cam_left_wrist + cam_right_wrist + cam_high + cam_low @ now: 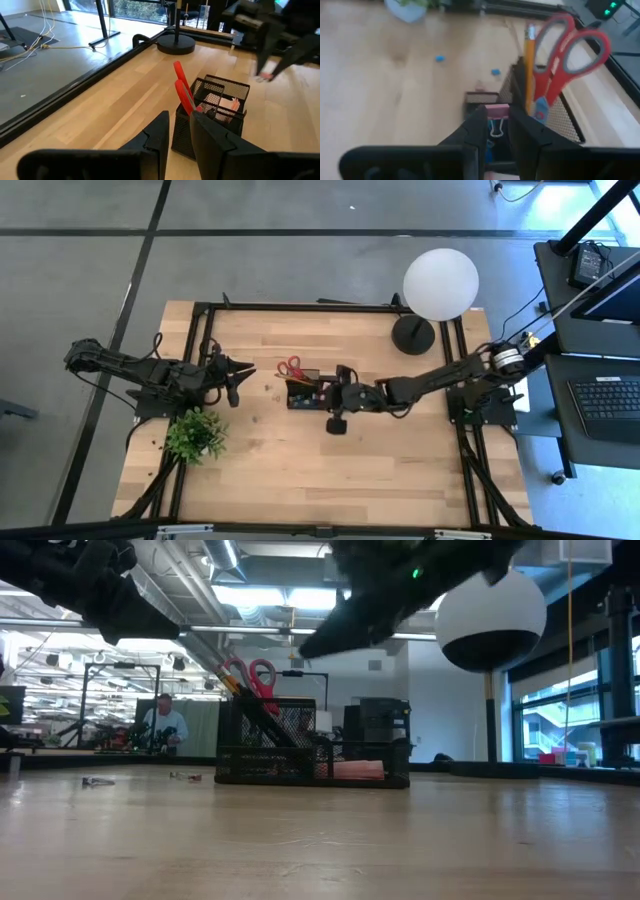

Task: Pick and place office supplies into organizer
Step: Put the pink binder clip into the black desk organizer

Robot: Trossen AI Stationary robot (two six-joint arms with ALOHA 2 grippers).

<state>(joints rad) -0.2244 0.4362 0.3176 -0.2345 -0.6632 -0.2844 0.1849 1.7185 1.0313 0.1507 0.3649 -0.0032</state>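
The black mesh organizer [303, 392] stands at the table's middle. Red-handled scissors [565, 55] and a yellow pencil [529, 65] stand upright in its tall cup, and a pink pad [350, 770] lies in its low tray. My right gripper [497, 114] hovers just right of and above the organizer [310, 755], shut on a small pink clip. My left gripper [180, 125] waits at the table's left, raised and pointing at the organizer [220, 107]. Only a narrow gap shows between its fingers, with nothing in it. Two small blue bits [439, 58] lie loose on the wood. My right gripper pinches the small pink clip's body [496, 110] between its two fingers, with the silver wire loops [495, 131] lying back between them. The fingers slant down from the table's right side. The clip is lifted clear, above the organizer's near end.
A small green potted plant [195, 435] stands at the near left, beside my left arm. The round black lamp base [413, 333] with its white globe [440, 283] stands at the far right. Tiny items [97, 781] lie on the wood left of the organizer.
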